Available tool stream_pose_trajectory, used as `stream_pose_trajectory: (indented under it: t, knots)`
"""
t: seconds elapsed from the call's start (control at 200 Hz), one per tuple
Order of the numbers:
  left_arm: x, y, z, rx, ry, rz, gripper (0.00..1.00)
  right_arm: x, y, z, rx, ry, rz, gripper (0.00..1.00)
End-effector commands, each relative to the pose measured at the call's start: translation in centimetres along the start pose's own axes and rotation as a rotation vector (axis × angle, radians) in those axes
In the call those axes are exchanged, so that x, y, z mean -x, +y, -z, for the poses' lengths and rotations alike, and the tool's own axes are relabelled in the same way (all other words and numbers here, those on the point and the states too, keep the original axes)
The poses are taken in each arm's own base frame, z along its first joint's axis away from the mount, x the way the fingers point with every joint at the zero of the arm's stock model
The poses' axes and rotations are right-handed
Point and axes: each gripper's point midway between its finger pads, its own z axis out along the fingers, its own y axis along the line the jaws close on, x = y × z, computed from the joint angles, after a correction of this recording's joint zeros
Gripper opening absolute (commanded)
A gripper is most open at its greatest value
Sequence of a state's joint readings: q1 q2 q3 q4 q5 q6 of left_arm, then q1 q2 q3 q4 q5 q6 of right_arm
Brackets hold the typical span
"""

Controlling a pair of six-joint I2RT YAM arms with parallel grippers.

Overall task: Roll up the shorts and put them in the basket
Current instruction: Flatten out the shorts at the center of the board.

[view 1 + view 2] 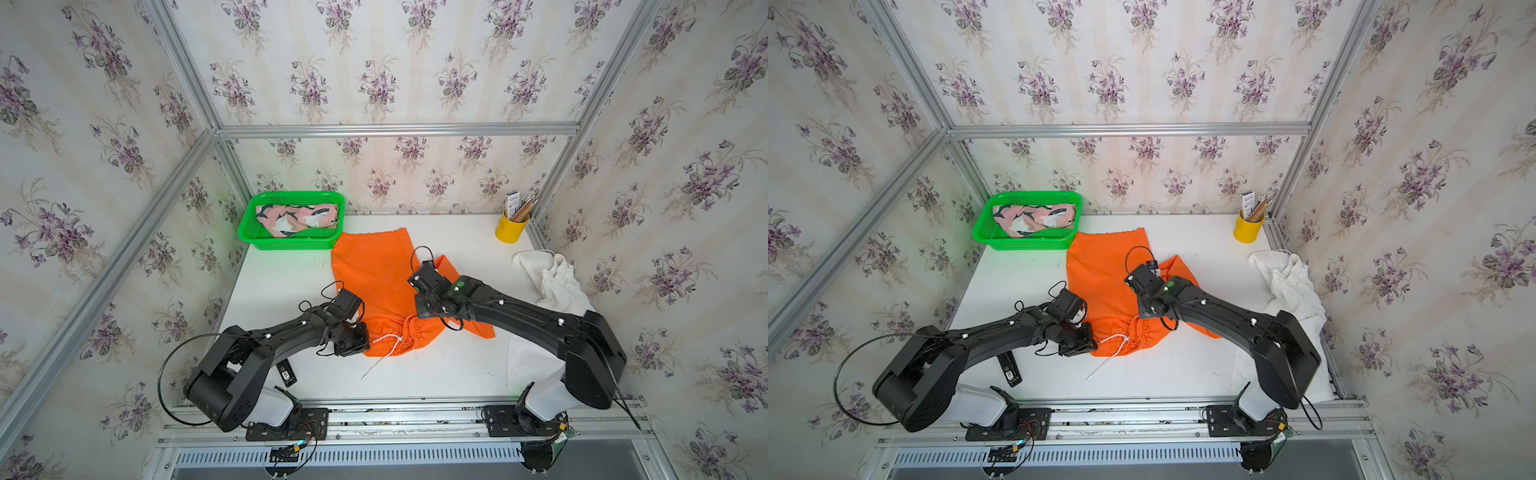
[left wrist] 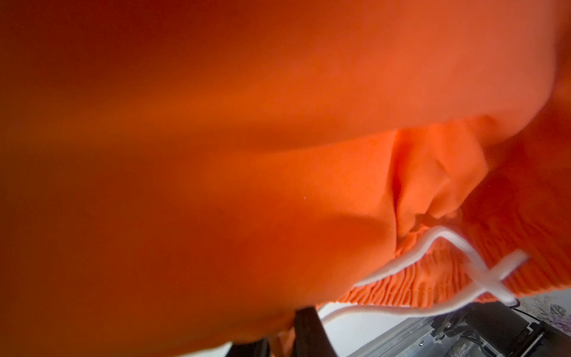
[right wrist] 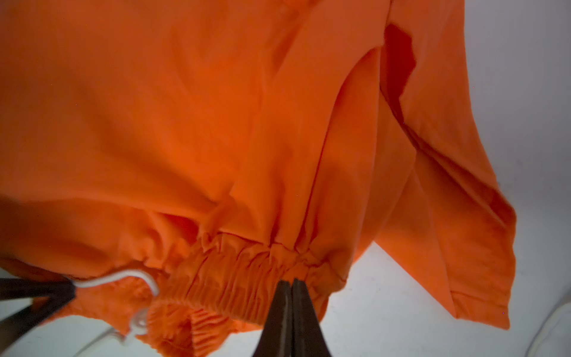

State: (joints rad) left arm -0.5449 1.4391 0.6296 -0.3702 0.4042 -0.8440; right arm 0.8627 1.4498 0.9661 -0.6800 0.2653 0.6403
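Note:
The orange shorts lie spread on the middle of the white table, with the gathered waistband toward the front and a white drawstring trailing off it. My left gripper is shut on orange cloth at the waistband's left end. My right gripper is shut, its tips pinching the waistband's right part; in both top views its fingers are hidden under the wrist. Pink printed shorts sit rolled in a green basket. White shorts lie crumpled at the right.
A yellow cup of pencils stands at the back right corner. A small black device with a label lies by the left arm near the front. Papered walls and aluminium frame bars close in the table.

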Motion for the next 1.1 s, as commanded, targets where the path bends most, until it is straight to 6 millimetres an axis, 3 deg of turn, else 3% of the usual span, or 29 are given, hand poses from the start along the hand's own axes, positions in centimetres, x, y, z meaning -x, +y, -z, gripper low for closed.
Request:
stream_pose_trajectory:
  t: [0.0, 0.085, 0.175, 0.245, 0.325, 0.435, 0.574, 0.879, 0.939, 1.064, 1.099]
  knots:
    - [-0.6, 3.1, 0.1, 0.143, -0.002, 0.021, 0.17, -6.4, -3.6, -0.8, -0.035, 0.127, -0.144, 0.00]
    - [-0.6, 3.1, 0.4, 0.153, 0.000, 0.014, 0.17, -8.9, -4.2, -0.9, 0.020, 0.155, -0.241, 0.00]
    - [-0.7, 3.2, 0.5, 0.158, 0.006, 0.010, 0.18, -8.8, -3.1, -0.3, 0.120, 0.132, -0.309, 0.00]
    - [-0.8, 3.2, 0.5, 0.162, 0.011, 0.008, 0.19, -8.1, -2.2, 0.0, 0.159, 0.125, -0.339, 0.35]
    - [-0.8, 3.2, 0.6, 0.164, 0.016, 0.005, 0.20, -7.8, -1.2, 0.2, 0.195, 0.139, -0.361, 0.59]
    - [-0.8, 3.1, 0.8, 0.165, 0.013, 0.002, 0.20, -8.3, -1.0, -0.5, 0.199, 0.160, -0.375, 0.70]
    - [-0.7, 3.0, 0.6, 0.163, 0.016, 0.006, 0.20, -9.3, -1.3, -1.8, 0.202, 0.170, -0.387, 0.75]
    - [-0.1, 2.4, 1.3, 0.140, -0.023, -0.009, 0.15, -6.1, -0.2, -2.7, 0.311, 0.067, -0.505, 0.46]
    - [0.1, 1.9, 1.8, 0.123, -0.043, -0.018, 0.13, -5.9, 0.2, -2.8, 0.344, 0.065, -0.535, 0.35]
    - [0.3, 1.4, 2.8, 0.109, -0.071, -0.025, 0.10, -4.5, 0.7, -1.9, 0.396, 0.018, -0.563, 0.01]
    - [0.5, 1.1, 3.3, 0.096, -0.087, -0.031, 0.08, -3.9, 0.8, -1.4, 0.407, -0.004, -0.566, 0.00]
